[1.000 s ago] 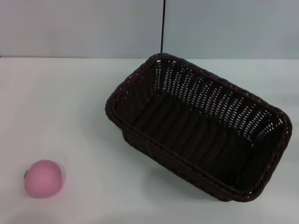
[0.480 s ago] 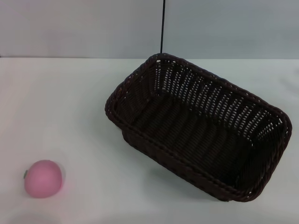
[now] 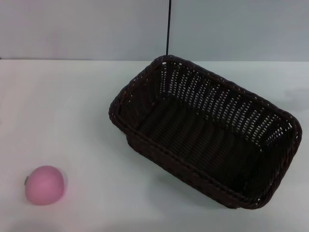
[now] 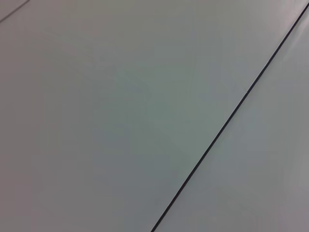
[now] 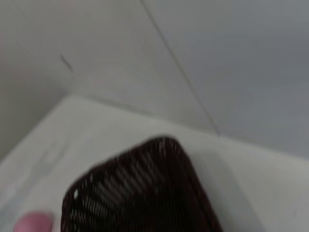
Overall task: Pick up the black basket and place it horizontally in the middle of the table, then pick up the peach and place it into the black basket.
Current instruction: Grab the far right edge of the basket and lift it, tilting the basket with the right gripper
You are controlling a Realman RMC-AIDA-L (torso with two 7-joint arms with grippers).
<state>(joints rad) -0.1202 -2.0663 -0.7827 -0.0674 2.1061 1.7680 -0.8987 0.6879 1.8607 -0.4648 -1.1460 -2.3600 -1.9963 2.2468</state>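
Observation:
The black basket (image 3: 205, 133) stands on the white table (image 3: 72, 106), right of the middle and turned diagonally, its open top up and empty. It also shows in the right wrist view (image 5: 140, 193), seen from above and some way off. The pink peach (image 3: 44, 184) lies on the table at the near left; a bit of it shows in the right wrist view (image 5: 34, 223). Neither gripper shows in any view. The left wrist view shows only a plain grey wall.
A grey wall (image 3: 87, 29) with a thin dark vertical seam (image 3: 168, 29) runs behind the table's far edge. Bare tabletop lies between the peach and the basket.

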